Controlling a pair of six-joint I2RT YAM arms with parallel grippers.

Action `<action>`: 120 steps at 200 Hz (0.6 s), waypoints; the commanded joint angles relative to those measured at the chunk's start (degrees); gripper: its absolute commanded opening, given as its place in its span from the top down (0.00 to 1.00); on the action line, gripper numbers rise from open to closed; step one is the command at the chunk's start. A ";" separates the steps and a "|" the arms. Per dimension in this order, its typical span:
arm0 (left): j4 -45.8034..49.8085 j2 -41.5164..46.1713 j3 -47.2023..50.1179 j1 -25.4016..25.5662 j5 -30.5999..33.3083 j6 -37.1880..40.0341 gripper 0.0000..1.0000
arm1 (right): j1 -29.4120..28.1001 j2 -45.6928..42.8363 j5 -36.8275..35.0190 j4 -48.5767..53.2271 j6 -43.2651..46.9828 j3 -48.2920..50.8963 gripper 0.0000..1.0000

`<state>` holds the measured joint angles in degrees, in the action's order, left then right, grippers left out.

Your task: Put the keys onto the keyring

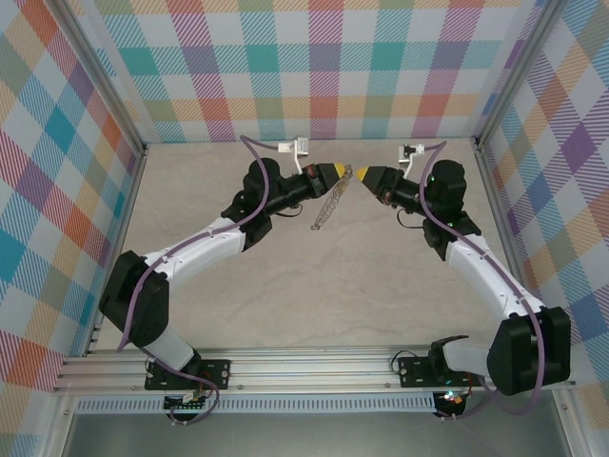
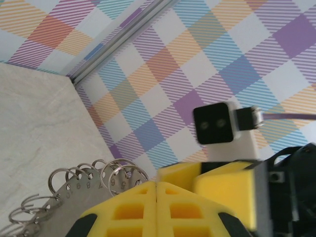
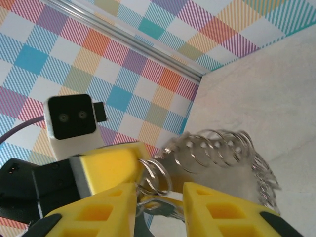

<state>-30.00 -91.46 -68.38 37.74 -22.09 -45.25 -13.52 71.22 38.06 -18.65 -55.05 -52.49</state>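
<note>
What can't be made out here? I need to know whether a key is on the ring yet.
- The key: top external view, too small to find where the left gripper and right gripper meet.
- A silver piece between the right fingers: right wrist view, cut by the bottom edge; key or not, unclear.
- The keyring: left wrist view, lower part hidden by the left fingers.

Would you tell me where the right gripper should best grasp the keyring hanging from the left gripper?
Probably take the keyring by its flat plate near the lower end, the right gripper coming from its own side and closing across the faces. The left gripper pinches the top, and the loops along one edge look slippery.
</note>
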 commanded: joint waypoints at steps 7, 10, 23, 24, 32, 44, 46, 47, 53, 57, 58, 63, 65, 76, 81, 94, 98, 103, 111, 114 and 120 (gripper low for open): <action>-5.03 -0.35 -1.62 -0.35 -1.37 -1.26 1.00 | -0.01 -0.79 1.89 -7.48 -3.22 1.01 0.72; -5.07 -0.41 -1.65 -0.35 -1.38 -1.32 1.00 | -0.02 -0.86 1.92 -7.53 -3.30 1.11 0.72; -5.39 -0.52 -1.67 -0.30 -1.38 -1.54 1.00 | -0.19 -1.16 1.79 -7.91 -3.64 1.62 0.73; -5.41 -0.54 -1.67 -0.34 -1.38 -1.52 1.00 | -0.19 -1.17 1.82 -7.94 -3.65 1.65 0.73; -5.66 -0.69 -1.67 -0.30 -1.38 -1.82 1.00 | -0.38 -1.25 1.79 -8.29 -3.88 1.92 0.74; -6.01 -0.76 -1.67 -0.30 -1.47 -2.17 1.00 | -0.74 -1.21 1.67 -8.82 -4.17 2.13 0.74; -6.03 -0.81 -1.71 -0.32 -1.51 -2.13 1.00 | -0.75 -1.23 1.73 -8.87 -4.21 2.13 0.74; -6.08 -0.82 -1.74 -0.31 -1.53 -2.13 1.00 | -0.82 -1.24 1.74 -8.95 -4.20 2.13 0.74; -6.12 -0.91 -1.75 -0.29 -1.56 -2.27 1.00 | -0.98 -1.32 1.67 -9.11 -4.28 2.21 0.74; -6.20 -0.91 -1.76 -0.32 -1.56 -2.30 1.00 | -1.06 -1.34 1.57 -9.20 -4.28 2.22 0.75; -6.21 -0.91 -1.76 -0.35 -1.56 -2.30 1.00 | -1.11 -1.34 1.57 -9.20 -4.28 2.22 0.75; -6.15 -0.99 -1.81 -0.31 -1.56 -2.31 1.00 | -1.22 -1.30 1.45 -9.20 -4.28 2.13 0.75; -6.15 -1.02 -1.84 -0.30 -1.56 -2.43 1.00 | -1.26 -1.29 1.41 -9.21 -4.21 2.13 0.75; -6.13 -1.13 -1.94 -0.31 -1.64 -2.42 1.00 | -1.31 -1.13 1.40 -9.21 -4.19 1.91 0.75; -6.21 -1.21 -2.02 -0.29 -1.64 -2.54 1.00 | -1.41 -1.09 1.36 -9.22 -4.24 1.79 0.75; -6.32 -1.25 -2.11 -0.30 -1.73 -2.58 1.00 | -1.51 -0.74 1.47 -9.35 -4.26 1.52 0.75; -6.34 -1.26 -2.11 -0.31 -1.73 -2.60 1.00 | -1.51 -0.65 1.48 -9.40 -4.20 1.43 0.75; -6.36 -1.26 -2.11 -0.31 -1.72 -2.63 1.00 | -1.51 -0.48 1.48 -9.53 -4.19 1.30 0.75; -6.39 -1.26 -2.11 -0.30 -1.73 -2.65 1.00 | -1.52 -0.23 1.54 -9.56 -4.11 1.09 0.75; -6.39 -1.26 -2.11 -0.31 -1.82 -2.67 1.00 | -1.59 -0.07 1.49 -9.56 -4.11 1.00 0.75; -6.38 -1.26 -2.11 -0.29 -1.82 -2.65 1.00 | -1.60 -0.02 1.46 -9.60 -4.05 0.81 0.75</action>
<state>-32.10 -92.42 -68.40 37.74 -23.09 -47.18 -14.72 71.20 38.68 -24.88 -59.11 -51.05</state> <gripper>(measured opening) 0.049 0.249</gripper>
